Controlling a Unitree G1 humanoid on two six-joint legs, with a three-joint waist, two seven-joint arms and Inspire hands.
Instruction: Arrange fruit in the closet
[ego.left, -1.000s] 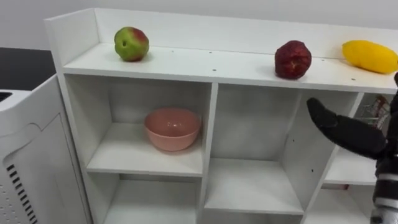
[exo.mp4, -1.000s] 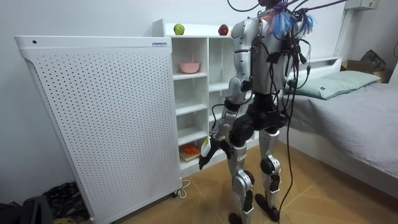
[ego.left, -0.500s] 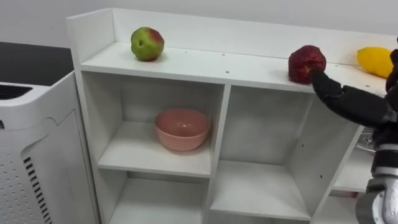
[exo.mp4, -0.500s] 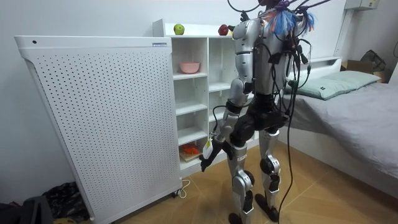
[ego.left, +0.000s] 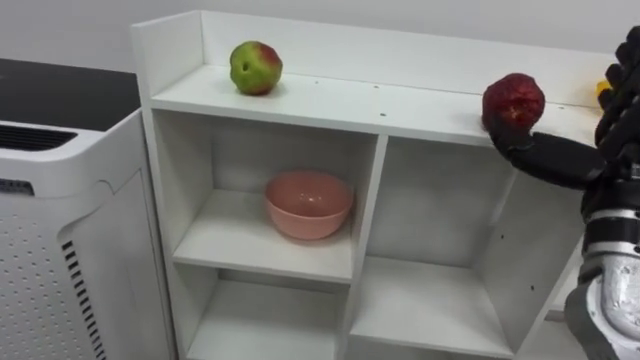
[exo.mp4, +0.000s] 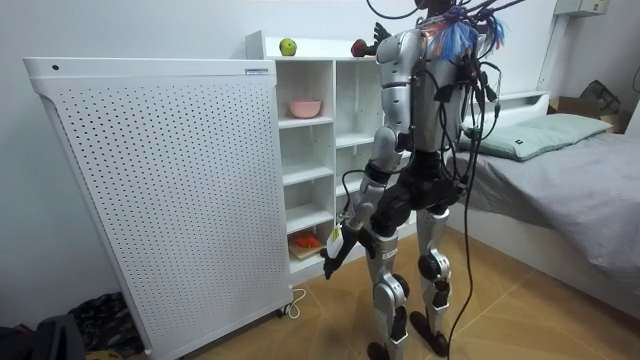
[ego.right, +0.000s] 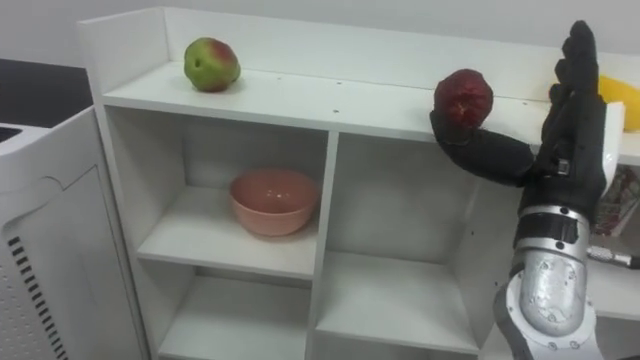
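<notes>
Standing between a bed (exo.mp4: 560, 170) and a white panel (exo.mp4: 150, 180), the robot faced the white closet (ego.left: 300, 100) with a pink bowl (ego.left: 309, 203) in one box. All three fruits lay on its top board, none put away, so the job seemed hardly begun. The right hand (ego.right: 575, 120) was spread wide, its thumb at the red fruit (ego.right: 463, 98), between an apple (ego.left: 255, 67) and a yellow fruit (ego.right: 628, 105); the left hand (exo.mp4: 333, 255) hung low.

The right hand (ego.right: 575, 130) is raised at three o'clock, fingers (ego.right: 578, 50) straight toward twelve, thumb stretched toward nine. The left hand (exo.mp4: 333, 255) hangs beside the thigh.
</notes>
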